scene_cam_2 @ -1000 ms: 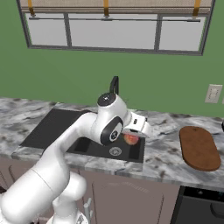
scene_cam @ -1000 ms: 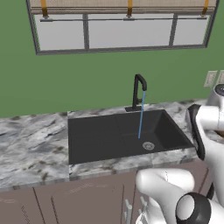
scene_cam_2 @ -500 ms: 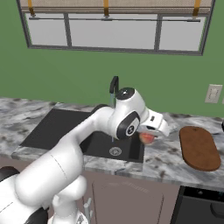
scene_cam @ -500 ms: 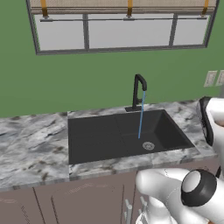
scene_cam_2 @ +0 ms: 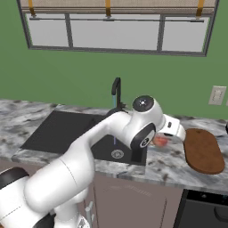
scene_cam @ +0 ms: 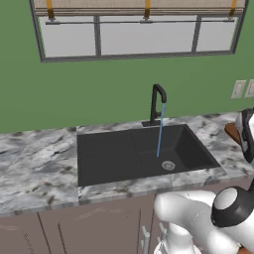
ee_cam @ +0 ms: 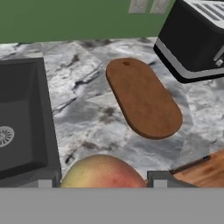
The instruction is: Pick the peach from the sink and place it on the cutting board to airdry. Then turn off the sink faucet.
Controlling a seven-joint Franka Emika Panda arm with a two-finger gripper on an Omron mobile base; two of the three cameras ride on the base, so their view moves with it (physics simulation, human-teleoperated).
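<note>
My gripper [ee_cam: 101,183] is shut on the peach [ee_cam: 102,172], an orange-red fruit with a yellowish side that sits between the two finger tips. In the right base view the peach [scene_cam_2: 160,141] hangs in the gripper [scene_cam_2: 163,140] above the marble counter, between the black sink [scene_cam_2: 62,130] and the reddish-brown cutting board [scene_cam_2: 202,150]. From the hand, the cutting board [ee_cam: 142,97] lies ahead, apart from the peach, and the sink [ee_cam: 21,118] is at the left. The black faucet [scene_cam: 157,103] stands behind the sink [scene_cam: 124,154], and a thin blue stream of water [scene_cam: 160,131] falls from its spout.
A black toaster [ee_cam: 197,37] stands on the counter beyond the board. A lighter wooden surface [ee_cam: 204,171] shows at the lower right of the hand view. The grey drain [scene_cam: 168,165] lies in the basin's right half. Wall outlets [scene_cam_2: 217,95] sit on the green wall.
The arm has swung right with the peach in the gripper, from over the sink's right end to above the counter near the cutting board. Water still runs.
</note>
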